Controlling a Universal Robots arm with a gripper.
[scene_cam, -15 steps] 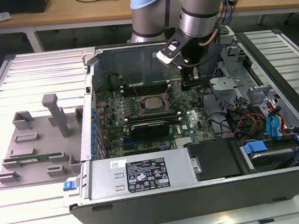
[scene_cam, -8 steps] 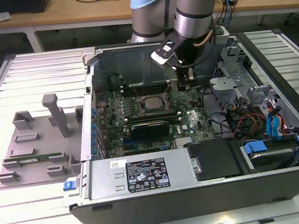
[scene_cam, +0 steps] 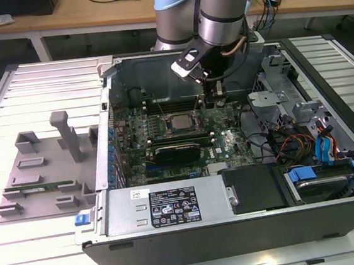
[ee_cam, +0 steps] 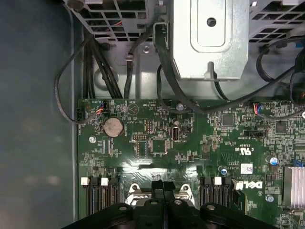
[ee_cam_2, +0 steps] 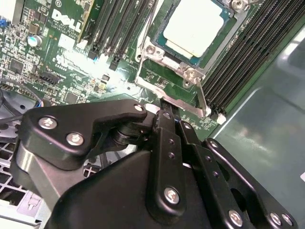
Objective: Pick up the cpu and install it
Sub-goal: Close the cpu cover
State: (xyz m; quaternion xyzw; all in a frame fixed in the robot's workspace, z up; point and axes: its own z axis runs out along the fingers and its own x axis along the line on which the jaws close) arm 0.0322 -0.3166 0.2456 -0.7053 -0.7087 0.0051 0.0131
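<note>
Cpu [scene_cam: 177, 123] [ee_cam_2: 195, 24]: seated in the socket frame [ee_cam_2: 151, 51] on the motherboard [scene_cam: 229, 146], inside the opened computer case [scene_cam: 238, 233].
Gripper [scene_cam: 209, 98] [ee_cam_2: 167, 112] [ee_cam: 162, 186]: fingers pressed together, nothing is held; tips just beside the socket frame's edge.

The cpu [scene_cam: 179, 123], a flat square chip with a pale silvery-grey metal top, lies level inside the metal socket frame on the motherboard, near the open case's middle in the exterior view.
</note>
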